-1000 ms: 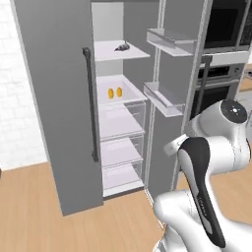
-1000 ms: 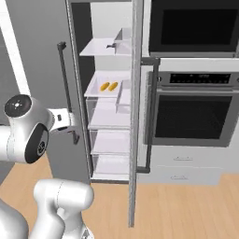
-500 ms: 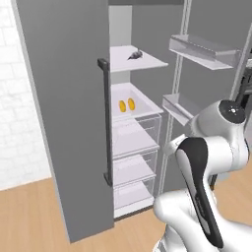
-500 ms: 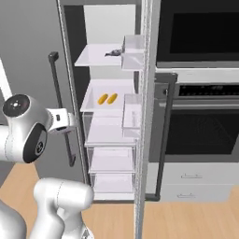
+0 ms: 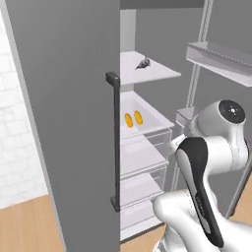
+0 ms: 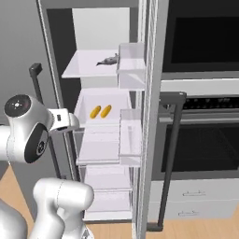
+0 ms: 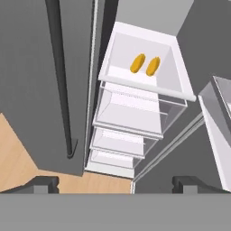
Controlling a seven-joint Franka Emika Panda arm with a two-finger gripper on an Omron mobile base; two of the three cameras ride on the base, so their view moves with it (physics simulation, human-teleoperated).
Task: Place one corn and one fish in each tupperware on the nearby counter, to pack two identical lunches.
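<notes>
Two yellow-orange corn cobs (image 5: 133,118) lie side by side on a white shelf of the open fridge, seen also in the right base view (image 6: 100,111) and near the top of the hand view (image 7: 145,65). One shelf higher rests a dark grey fish (image 5: 143,63) (image 6: 108,59). My gripper (image 7: 118,185) is open with nothing between its fingers, and it hangs in front of and above the fridge shelves, well short of the corn. The tupperware and the counter are out of view.
The fridge's left door (image 5: 69,123) with its dark vertical handle (image 5: 114,147) stands close on my left. The right door carries clear bins (image 6: 130,65). A built-in oven (image 6: 200,140) is right of the fridge. Clear drawers (image 7: 128,113) sit below the corn shelf.
The whole picture has shifted: the base has moved closer to the fridge, which now looms larger. The corn and fish lie where they were, and the gripper stays open.
</notes>
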